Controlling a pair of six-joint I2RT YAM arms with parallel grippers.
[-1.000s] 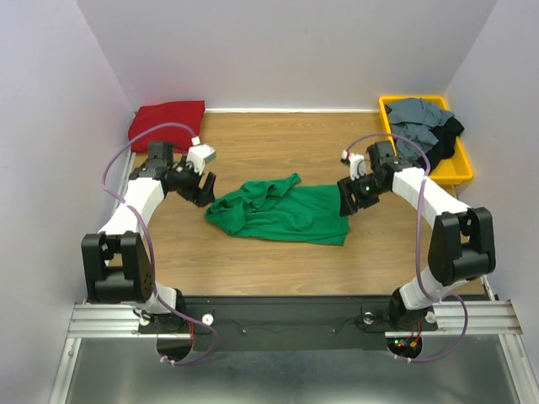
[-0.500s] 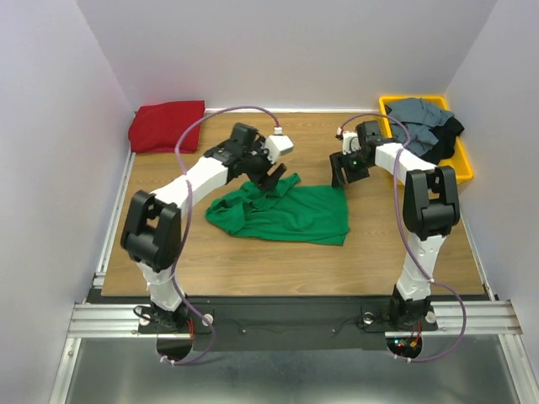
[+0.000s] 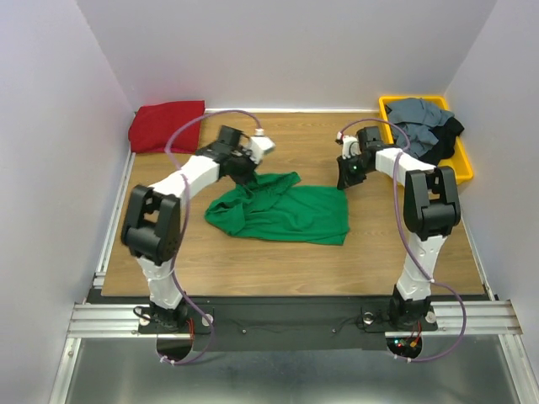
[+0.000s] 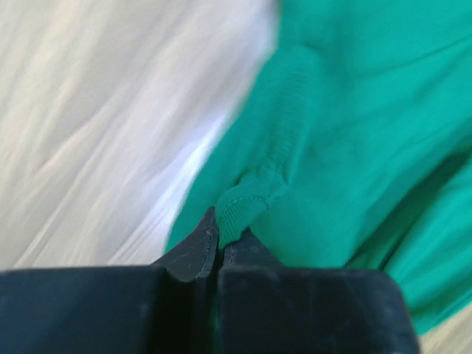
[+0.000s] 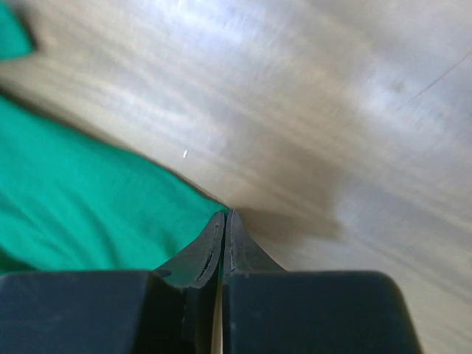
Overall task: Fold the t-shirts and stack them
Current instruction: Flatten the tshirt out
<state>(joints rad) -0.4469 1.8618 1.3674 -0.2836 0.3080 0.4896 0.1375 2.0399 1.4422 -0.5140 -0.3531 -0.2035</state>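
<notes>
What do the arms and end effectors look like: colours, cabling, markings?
Both match. The left arm and right arm have white tubular links and bulky black joint housings. A purple cable loops loosely along each. There is a white boxy camera housing at the wrist. The left end effector and right end effector are matte black, with two fingers tapering to thin tips. No readable markings.

Four shirts can be told apart: one green shirt on the one wooden table, one red shirt in the far left corner, and one grey shirt and one black shirt heaped in the single yellow tray. Whether that heap hides more cannot be told. There are two arms, the left arm and the right arm, each with one gripper, so two in all: the left gripper and the right gripper.
</notes>
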